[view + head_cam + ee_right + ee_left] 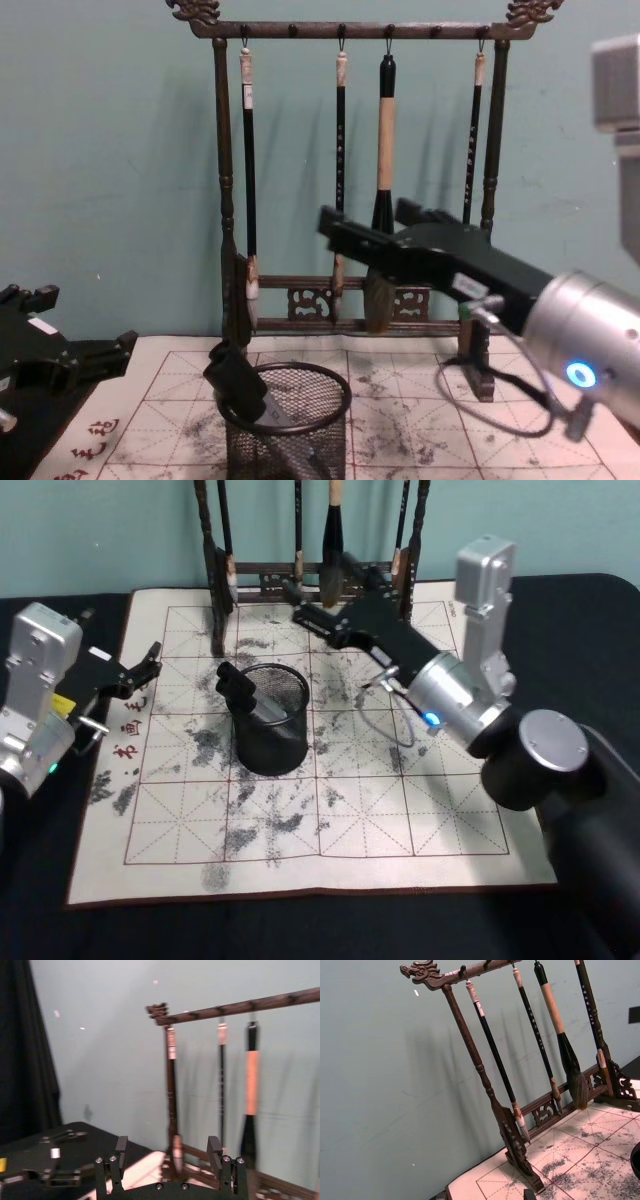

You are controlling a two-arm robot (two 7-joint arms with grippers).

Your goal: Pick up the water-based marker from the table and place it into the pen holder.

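Marker (243, 385) leans in pen holder (287, 430); right gripper (170, 1152) fingers (121, 1146) parted.

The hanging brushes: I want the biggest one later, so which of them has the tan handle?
The third brush from the left on the rack: its handle is thick and tan with a broad dark tuft, while the other three are thin and dark.

We noted the brush rack (300, 575) standing close behind the pen holder (272, 718), blocking approach from there. The marker (243, 692) leaned out over its rim. Gridded mat (400, 810) before it lay bare.
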